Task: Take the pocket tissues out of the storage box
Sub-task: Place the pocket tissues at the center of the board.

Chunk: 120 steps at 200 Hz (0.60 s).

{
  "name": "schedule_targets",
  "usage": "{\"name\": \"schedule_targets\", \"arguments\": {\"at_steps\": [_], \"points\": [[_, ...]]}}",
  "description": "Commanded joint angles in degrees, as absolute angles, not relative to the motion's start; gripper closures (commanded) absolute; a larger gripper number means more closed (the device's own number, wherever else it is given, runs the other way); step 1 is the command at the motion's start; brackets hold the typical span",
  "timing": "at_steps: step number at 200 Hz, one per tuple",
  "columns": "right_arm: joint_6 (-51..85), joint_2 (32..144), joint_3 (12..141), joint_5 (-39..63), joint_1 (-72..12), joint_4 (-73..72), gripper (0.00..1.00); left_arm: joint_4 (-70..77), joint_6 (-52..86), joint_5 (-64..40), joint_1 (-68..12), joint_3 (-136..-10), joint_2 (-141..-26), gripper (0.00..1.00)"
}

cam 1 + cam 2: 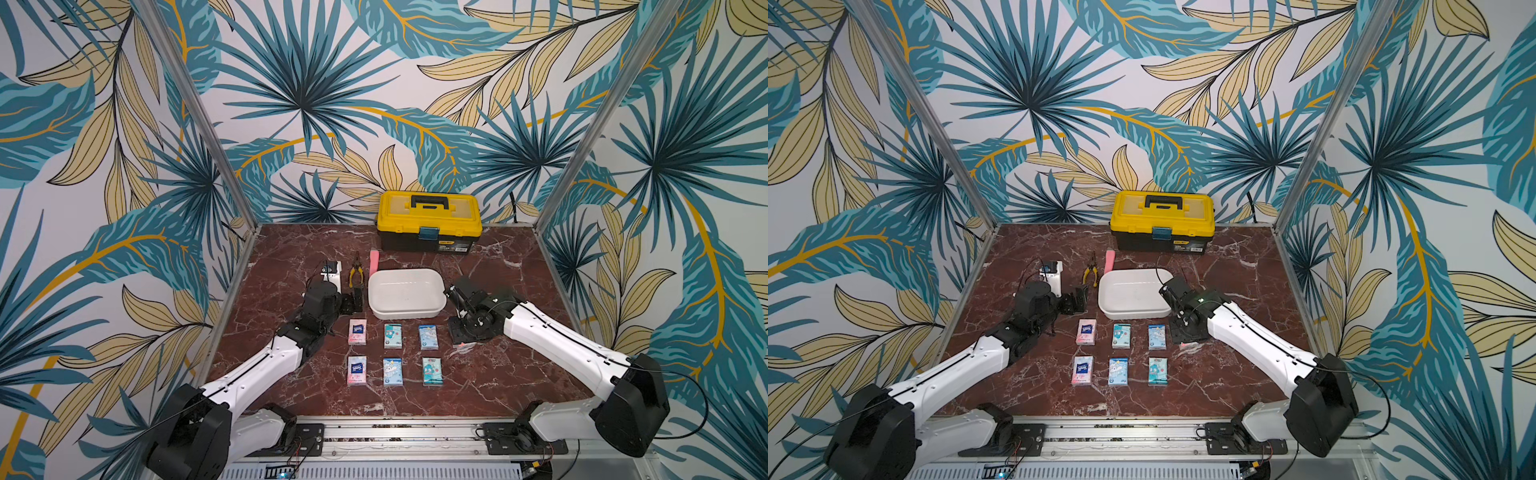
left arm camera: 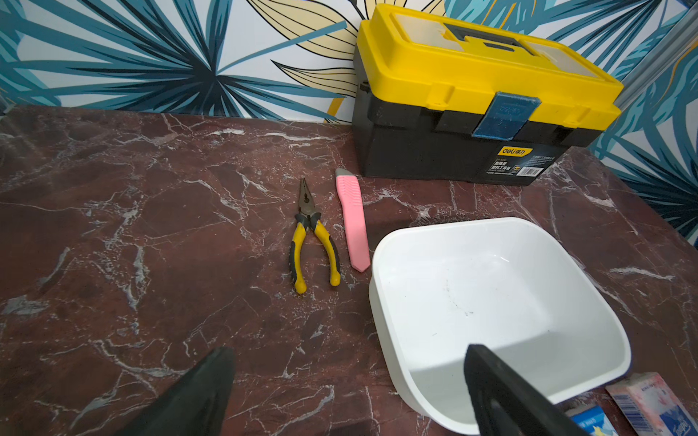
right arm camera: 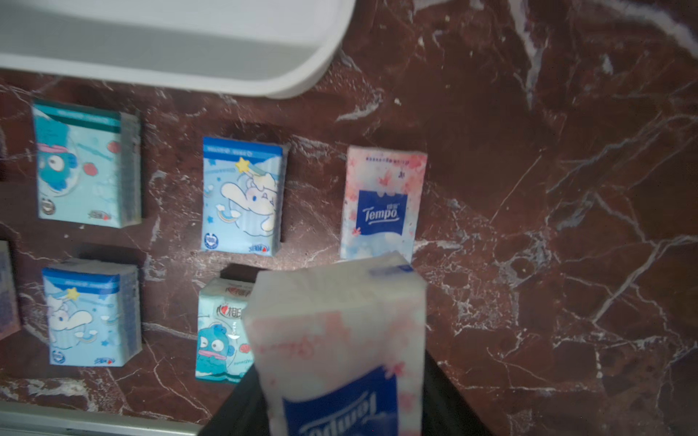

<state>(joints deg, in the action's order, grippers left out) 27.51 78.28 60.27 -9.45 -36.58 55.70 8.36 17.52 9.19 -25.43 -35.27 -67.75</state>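
The white storage box [image 1: 409, 311] [image 2: 472, 287] stands mid-table with nothing in it. Several pocket tissues lie in two rows in front of it, among them a pink pack [image 1: 357, 331], a teal one [image 1: 392, 336] and a light blue one [image 1: 428, 336]. My right gripper [image 1: 461, 337] [image 3: 340, 377] hangs low to the right of these rows, shut on a pink pack with a dark blue label [image 3: 336, 321]. Another pink pack [image 3: 383, 204] lies just beyond it. My left gripper [image 1: 353, 301] [image 2: 349, 353] stands open and holds nothing at the box's left end.
A yellow-and-black toolbox [image 1: 430, 222] stands against the back wall. Yellow-handled pliers [image 1: 356, 272] and a long pink bar [image 1: 375, 257] lie left of the box. Metal posts stand at the back corners.
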Motion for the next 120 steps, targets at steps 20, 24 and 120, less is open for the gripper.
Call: {"name": "schedule_targets", "arguments": {"at_steps": [20, 24, 120], "points": [[34.2, 77.17, 52.2, -10.2, -38.56, 53.16, 0.45, 11.31, 16.66, 8.88, -25.01, -37.96, -69.41, 0.0], [34.62, 77.03, 51.57, -10.25, -38.68, 52.78, 0.45, 11.41, 16.77, 8.79, -24.99, -37.97, -69.52, 0.0], [38.08, 78.28, 43.26, -9.27, -39.34, 46.78, 0.45, 10.39, 17.73, 8.58, -25.01, -38.06, -69.8, 0.0]]}}
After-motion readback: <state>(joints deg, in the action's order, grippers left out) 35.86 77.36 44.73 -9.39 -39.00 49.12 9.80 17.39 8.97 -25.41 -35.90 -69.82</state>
